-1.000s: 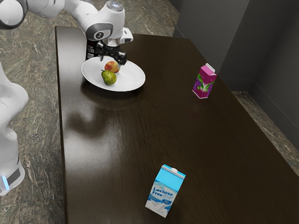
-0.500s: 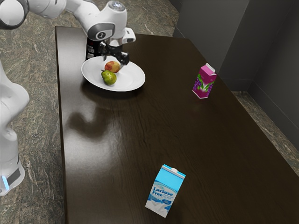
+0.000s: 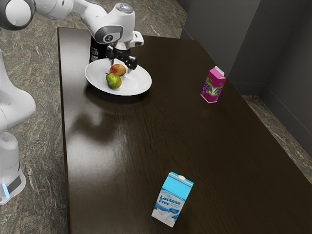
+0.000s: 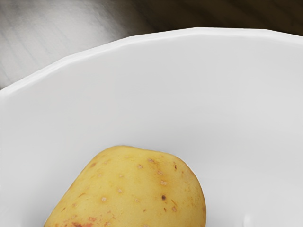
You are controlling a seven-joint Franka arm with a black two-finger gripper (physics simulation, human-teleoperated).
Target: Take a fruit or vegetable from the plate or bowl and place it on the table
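One potato [image 4: 137,189], one plate [image 3: 135,84], exterior view's far left.
We are poising the gripper [image 3: 121,67], jaws spread, presumably to straddle the potato.

blue carton [image 3: 172,200], pink carton [image 3: 213,85], dark container [image 3: 95,50].

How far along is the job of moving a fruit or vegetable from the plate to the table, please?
The reach looks nearly done: the pincer is open at the red-and-yellow piece on the plate. Nothing appears gripped: that piece and the green pear both lie on the plate. Left to do: close on one, lift it out and set it on the table.
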